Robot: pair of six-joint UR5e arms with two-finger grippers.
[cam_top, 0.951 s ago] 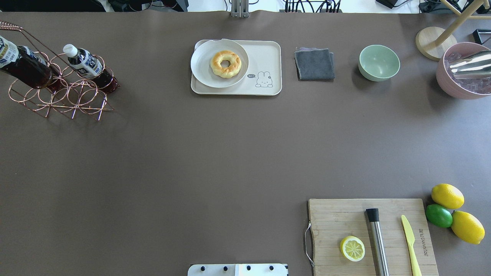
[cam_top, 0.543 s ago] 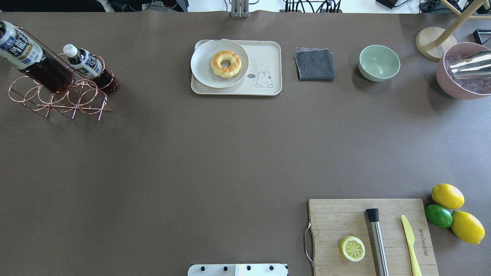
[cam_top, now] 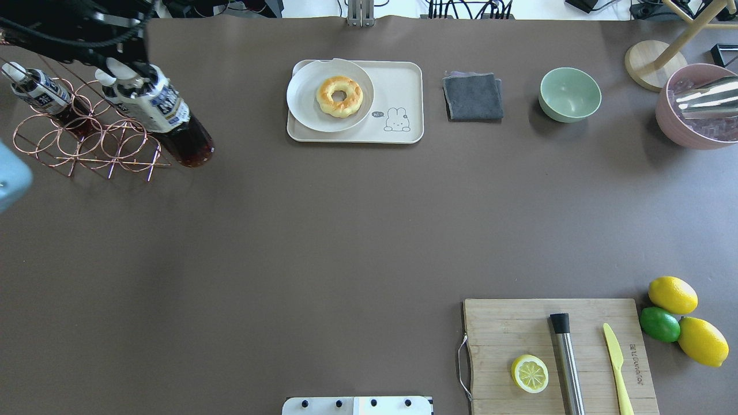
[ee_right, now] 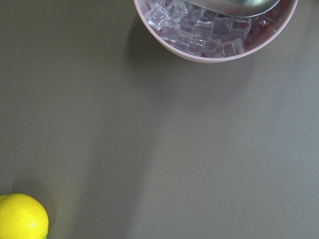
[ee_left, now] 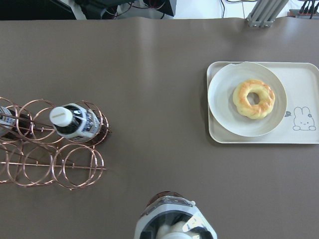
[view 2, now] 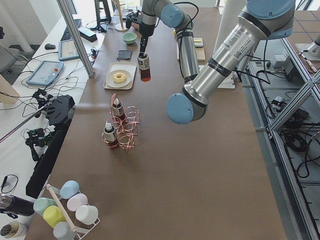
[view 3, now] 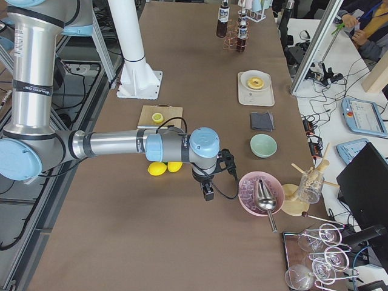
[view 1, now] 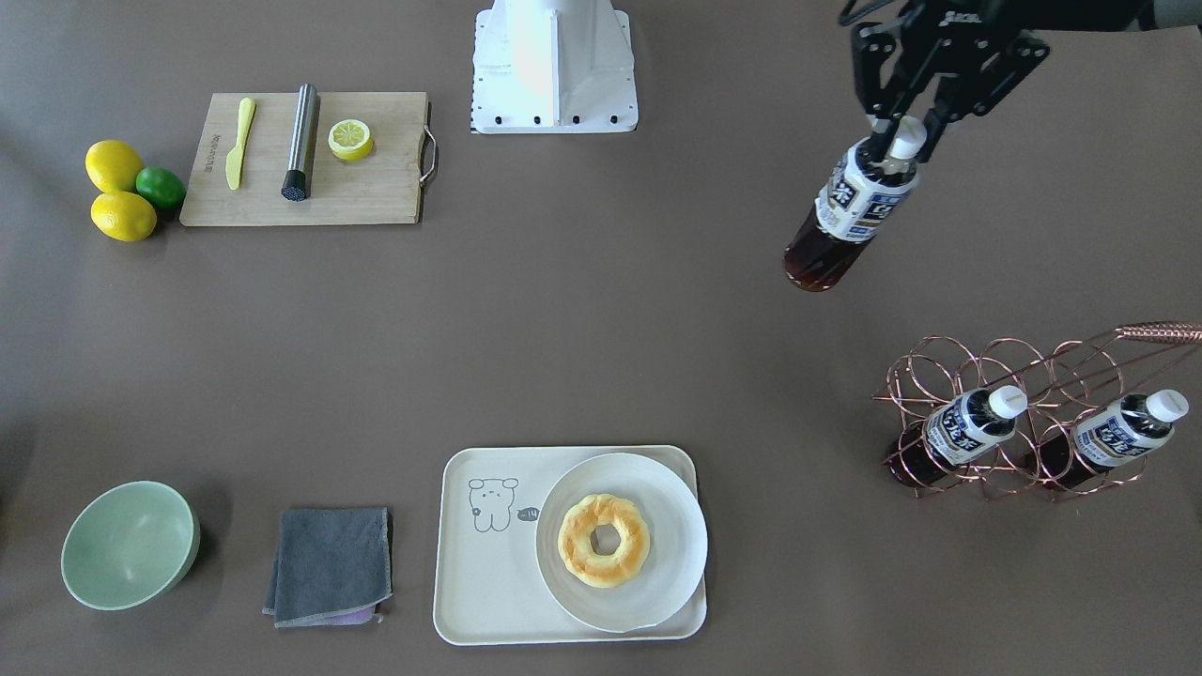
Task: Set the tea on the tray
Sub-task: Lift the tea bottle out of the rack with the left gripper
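My left gripper [cam_top: 122,74] is shut on the cap end of a tea bottle [cam_top: 167,121] and holds it tilted in the air, just right of the copper wire rack [cam_top: 86,147]. The front view shows the same grip [view 1: 903,141] and bottle [view 1: 845,211]. Two more tea bottles [view 1: 967,427] [view 1: 1122,432] lie in the rack. The cream tray [cam_top: 398,80] lies at the far middle of the table, its right part bare. My right gripper [view 3: 208,194] shows only in the exterior right view, near the ice bowl; I cannot tell if it is open or shut.
A white plate [cam_top: 305,109] with a doughnut [cam_top: 339,96] covers the tray's left part. A grey cloth [cam_top: 473,96], a green bowl [cam_top: 569,94] and a pink ice bowl [cam_top: 692,115] lie to the right. A cutting board [cam_top: 501,328] and lemons [cam_top: 673,294] sit near right.
The held tea bottle has moved right from the left edge, past the rack. The left gripper has come into view, and a rack bottle at the far left now shows.
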